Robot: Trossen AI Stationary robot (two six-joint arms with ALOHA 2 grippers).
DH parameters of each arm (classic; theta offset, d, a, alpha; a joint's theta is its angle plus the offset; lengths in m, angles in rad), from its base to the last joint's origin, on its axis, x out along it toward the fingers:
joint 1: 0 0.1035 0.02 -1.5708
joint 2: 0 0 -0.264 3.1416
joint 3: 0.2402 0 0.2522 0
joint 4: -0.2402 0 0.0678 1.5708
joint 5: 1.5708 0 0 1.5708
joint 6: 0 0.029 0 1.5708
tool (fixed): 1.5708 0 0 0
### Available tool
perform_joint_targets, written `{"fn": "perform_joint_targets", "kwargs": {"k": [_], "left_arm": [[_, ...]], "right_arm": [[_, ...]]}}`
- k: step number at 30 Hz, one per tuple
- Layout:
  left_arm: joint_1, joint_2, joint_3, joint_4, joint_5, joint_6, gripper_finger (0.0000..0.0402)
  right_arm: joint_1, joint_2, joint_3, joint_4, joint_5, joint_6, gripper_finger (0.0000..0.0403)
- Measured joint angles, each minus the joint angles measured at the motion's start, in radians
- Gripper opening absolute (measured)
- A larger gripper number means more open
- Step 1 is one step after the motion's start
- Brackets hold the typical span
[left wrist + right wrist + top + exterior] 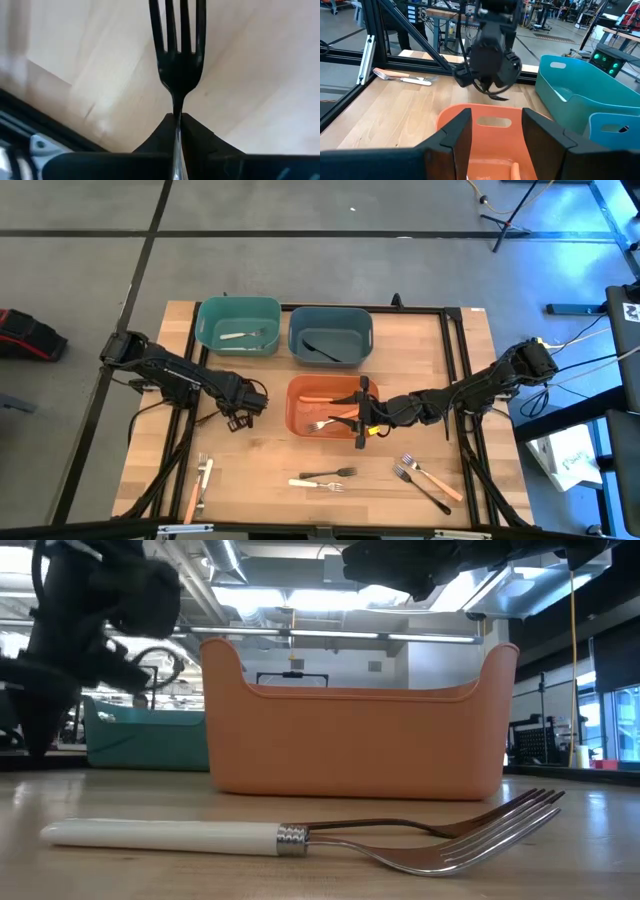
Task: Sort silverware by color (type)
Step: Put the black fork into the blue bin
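Currently the left gripper (238, 418) hovers over bare table just left of the orange bin (296, 420), its fingers pinched tight on the neck of a black fork (176, 55), tines pointing forward past the fingertips. By colour, this fork appears bound for the blue-grey bin (296, 338), where a black utensil (322, 350) already lies; the next move would call for a carry toward the far side of the table, over that bin's near wall, then a release.

The right gripper (361, 420) sits over the right end of the orange bin, fingers spread and holding nothing, seemingly having just dropped a piece or waiting to reach for the next.

Count by place:
- teal bin (204, 330): two light-coloured pieces (240, 334).
- Blue-grey bin: one black piece.
- Orange bin: what look like two orange-handled pieces (322, 398), one a fork; partly hidden by the gripper.
- On the table, near edge: two pieces at the left (200, 485), one white-handled and one orange; two forks at centre (325, 478), one dark and one white-handled; two at the right (428, 477), one tan and one black.
- In the left gripper: one black fork.

Three bins; about twelve utensils in all.
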Motion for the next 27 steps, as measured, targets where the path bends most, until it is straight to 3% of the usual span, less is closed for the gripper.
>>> {"fn": "perform_joint_targets", "kwargs": {"k": [12, 21, 27], "left_arm": [[-0.136, -0.001, 0.278, -0.137, -0.135, 0.001, 0.0012], [-0.177, -0.001, 0.538, -0.142, -0.19, 0.132, 0.0012], [-0.167, 0.002, 0.687, -0.075, -0.233, 0.27, 0.0012]], "right_arm": [[0.0, 0.0, 0.0, -0.001, 0.0, 0.001, 0.0161], [-0.008, 0.0, 0.0, -0.046, 0.009, 0.029, 0.0161], [-0.046, 0.0, 0.0, -0.179, -0.013, 0.15, 0.0161]]}}
